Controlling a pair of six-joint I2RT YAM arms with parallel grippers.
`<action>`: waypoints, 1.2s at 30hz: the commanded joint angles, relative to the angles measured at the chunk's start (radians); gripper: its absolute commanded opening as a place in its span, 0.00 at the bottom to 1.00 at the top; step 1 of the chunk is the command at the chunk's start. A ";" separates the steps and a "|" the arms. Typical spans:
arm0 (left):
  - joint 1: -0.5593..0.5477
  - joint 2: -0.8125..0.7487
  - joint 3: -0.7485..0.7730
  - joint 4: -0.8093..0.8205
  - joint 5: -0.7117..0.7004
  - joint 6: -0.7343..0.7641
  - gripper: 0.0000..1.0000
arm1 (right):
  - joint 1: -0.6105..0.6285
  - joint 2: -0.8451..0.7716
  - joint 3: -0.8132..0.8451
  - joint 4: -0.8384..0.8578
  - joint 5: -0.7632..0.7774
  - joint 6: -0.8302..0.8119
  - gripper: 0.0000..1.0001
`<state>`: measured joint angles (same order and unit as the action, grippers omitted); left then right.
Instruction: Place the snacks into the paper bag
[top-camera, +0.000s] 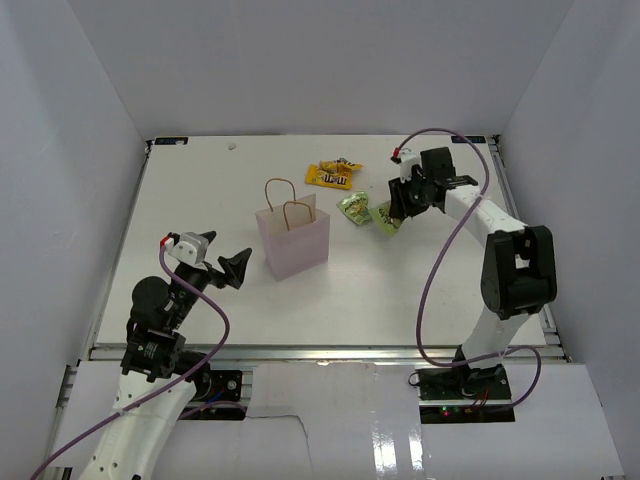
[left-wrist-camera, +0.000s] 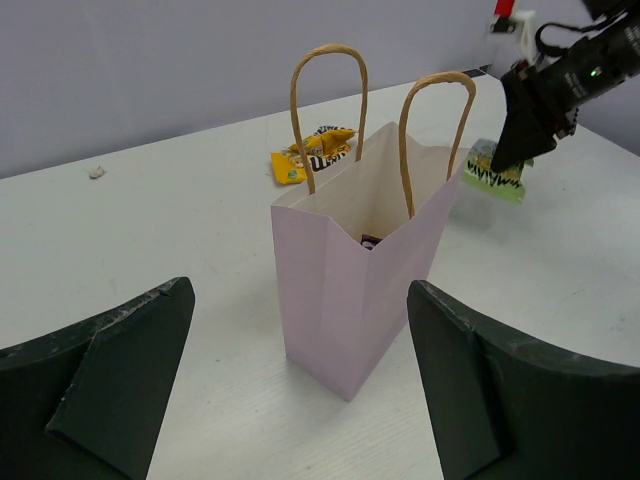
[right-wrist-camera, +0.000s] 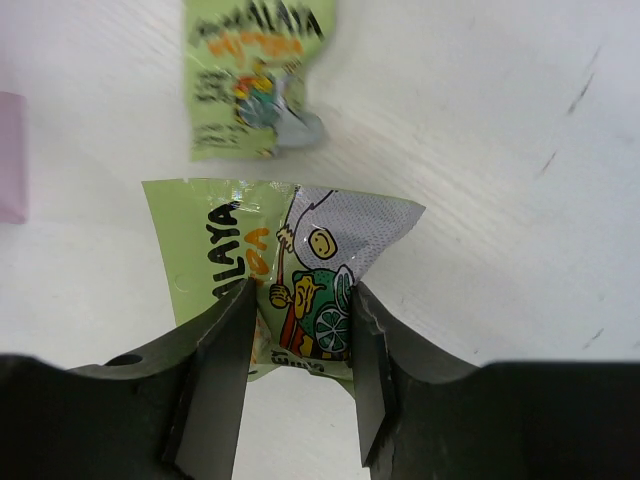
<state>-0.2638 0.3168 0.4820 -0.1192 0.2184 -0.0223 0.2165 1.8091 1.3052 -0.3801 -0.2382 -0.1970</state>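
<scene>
The pale pink paper bag (top-camera: 295, 245) stands upright mid-table with its brown cord handles up; the left wrist view shows it (left-wrist-camera: 350, 300) open, with a dark purple snack (left-wrist-camera: 370, 241) inside. My left gripper (top-camera: 235, 270) is open and empty, a little left of the bag, which shows between its jaws (left-wrist-camera: 300, 290). My right gripper (top-camera: 392, 215) is shut on a lime-green snack packet (right-wrist-camera: 300, 270) right of the bag, also visible in the left wrist view (left-wrist-camera: 497, 175). A second lime-green packet (top-camera: 354, 207) lies beside it (right-wrist-camera: 250, 90). Yellow packets (top-camera: 333, 175) lie behind the bag (left-wrist-camera: 310, 155).
White walls enclose the table on the left, back and right. The right arm's purple cable (top-camera: 440, 250) loops over the right side of the table. A small white scrap (top-camera: 232, 146) lies at the back left. The bag's edge (right-wrist-camera: 10, 160) shows at the left of the right wrist view.
</scene>
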 joint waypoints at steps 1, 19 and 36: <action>-0.002 -0.007 -0.002 0.009 0.007 0.005 0.98 | 0.004 -0.129 0.020 0.055 -0.136 -0.093 0.08; -0.002 0.002 -0.005 0.010 -0.004 0.007 0.98 | 0.409 -0.156 0.448 0.004 0.014 -0.281 0.08; -0.002 0.005 -0.003 0.012 0.001 0.009 0.98 | 0.612 -0.140 0.362 0.101 0.175 -0.466 0.13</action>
<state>-0.2638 0.3172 0.4812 -0.1192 0.2180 -0.0219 0.8169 1.6592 1.6703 -0.3447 -0.0952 -0.6296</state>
